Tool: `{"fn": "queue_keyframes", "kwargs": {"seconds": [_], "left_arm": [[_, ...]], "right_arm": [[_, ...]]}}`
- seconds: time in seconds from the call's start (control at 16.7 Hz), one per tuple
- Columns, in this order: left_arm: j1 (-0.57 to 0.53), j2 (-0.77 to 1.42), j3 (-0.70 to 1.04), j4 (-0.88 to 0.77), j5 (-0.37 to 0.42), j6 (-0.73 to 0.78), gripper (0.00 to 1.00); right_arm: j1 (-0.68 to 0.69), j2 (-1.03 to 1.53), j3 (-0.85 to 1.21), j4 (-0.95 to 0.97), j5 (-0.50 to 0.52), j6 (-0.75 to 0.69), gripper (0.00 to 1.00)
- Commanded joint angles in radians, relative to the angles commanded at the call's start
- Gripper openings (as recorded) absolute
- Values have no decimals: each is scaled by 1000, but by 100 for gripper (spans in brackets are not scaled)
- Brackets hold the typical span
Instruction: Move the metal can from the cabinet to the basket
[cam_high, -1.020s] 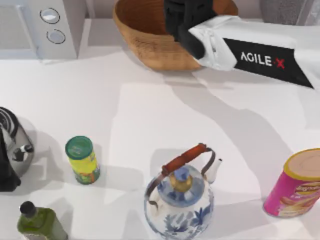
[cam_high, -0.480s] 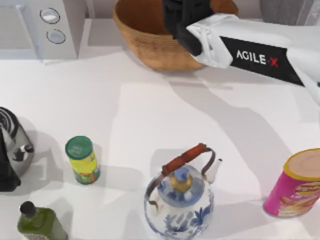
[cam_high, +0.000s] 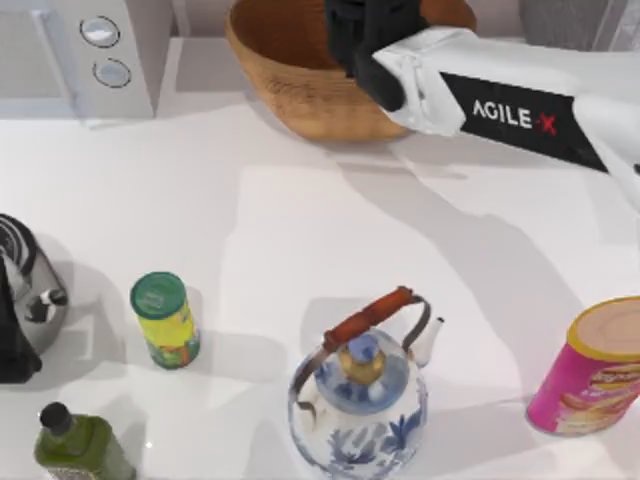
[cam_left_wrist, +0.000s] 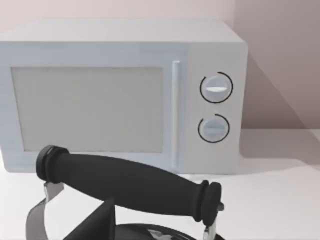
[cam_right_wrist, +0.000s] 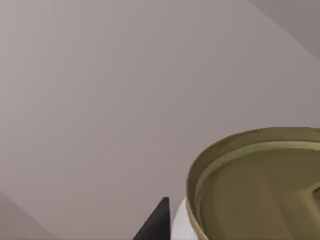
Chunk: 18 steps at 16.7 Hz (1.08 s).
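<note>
Kitchen: microwave (cam_left_wrist: 122, 95), kettle (cam_high: 360, 395).

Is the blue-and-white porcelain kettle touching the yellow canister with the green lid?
Apart. The top view shows bare white table between the porcelain kettle and the yellow canister, which stands to the kettle's left.

One basket (cam_high: 290, 80), two kettles, one microwave (cam_high: 75, 55), three containers.
</note>
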Motion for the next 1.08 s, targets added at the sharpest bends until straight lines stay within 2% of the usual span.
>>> {"fn": "queue_keyframes", "kwargs": {"seconds": [0.24,0.3,1.08], "left_arm": [[0,0,0,0,0,0,100],[0,0,0,0,0,0,100],[0,0,0,0,0,0,100]], "right_arm": [[0,0,0,0,0,0,98],[0,0,0,0,0,0,100],[0,0,0,0,0,0,100]]}}
